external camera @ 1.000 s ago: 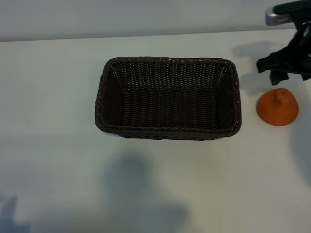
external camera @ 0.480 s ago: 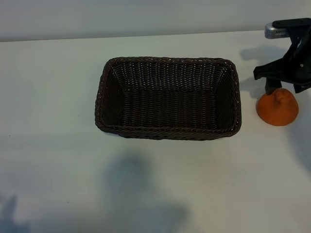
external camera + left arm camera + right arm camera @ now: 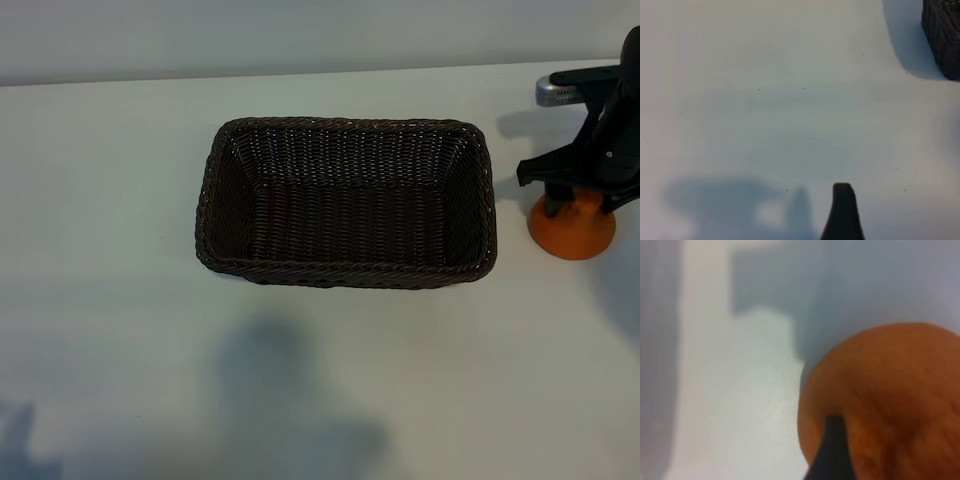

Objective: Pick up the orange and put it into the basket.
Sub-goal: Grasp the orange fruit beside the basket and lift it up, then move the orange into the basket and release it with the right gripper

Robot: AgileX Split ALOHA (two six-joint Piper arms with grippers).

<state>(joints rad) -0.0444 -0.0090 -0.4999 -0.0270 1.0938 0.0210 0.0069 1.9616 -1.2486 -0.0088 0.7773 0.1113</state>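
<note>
The orange [image 3: 572, 228] rests on the white table right of the dark brown wicker basket [image 3: 345, 272], which has nothing in it. My right gripper [image 3: 585, 200] is down over the orange's top, open, with one finger on each side of the fruit. In the right wrist view the orange [image 3: 890, 390] fills the near field and one dark fingertip [image 3: 834, 440] lies against its skin. The left arm is outside the exterior view. Its wrist view shows one fingertip [image 3: 842, 207] over bare table, nothing held, and a corner of the basket [image 3: 942, 35].
The white table [image 3: 120, 200] stretches left of and in front of the basket. A pale wall edge runs along the back [image 3: 300, 40]. The orange lies near the table's right side, a short gap from the basket's right rim.
My right gripper has come down from behind the orange onto its top, and its fingers now flank the fruit. The orange and basket have not moved.
</note>
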